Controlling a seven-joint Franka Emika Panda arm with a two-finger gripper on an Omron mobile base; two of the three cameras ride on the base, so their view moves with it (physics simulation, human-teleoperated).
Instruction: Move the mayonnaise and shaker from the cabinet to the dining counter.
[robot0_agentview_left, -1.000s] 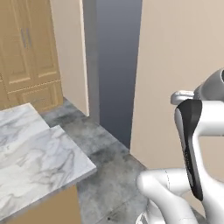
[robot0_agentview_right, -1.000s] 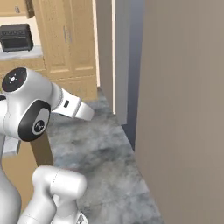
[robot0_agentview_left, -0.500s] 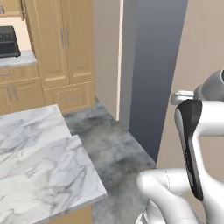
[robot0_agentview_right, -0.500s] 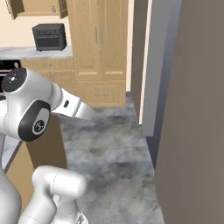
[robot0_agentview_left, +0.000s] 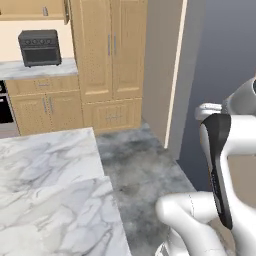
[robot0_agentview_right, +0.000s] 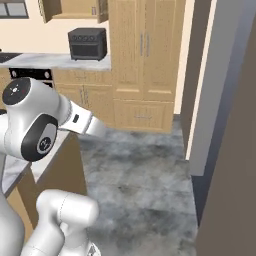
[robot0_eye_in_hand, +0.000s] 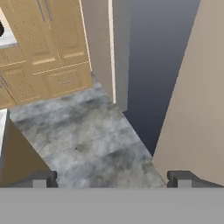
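Claw: the two dark finger tips of the claw (robot0_eye_in_hand: 112, 178) stood spread wide at the bottom of the hand view, holding nothing.
Task things: neither jar nor shaker could be made out; a light wooden wall cabinet (robot0_agentview_left: 32, 7) sat at upper left of the left base view.
Dining worktop: white-grey marble top (robot0_agentview_left: 50, 190), lower left.
Risk: turning near the beige wall (robot0_eye_in_hand: 194, 109), the arm could clip it or the worktop's edge.

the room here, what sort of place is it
A home kitchen, most likely. A dark countertop oven sits on a marble counter against the wall, tall light-wood cabinets with bar handles stand beside it, and a white-grey marble-topped island fills the foreground over a grey stone floor.
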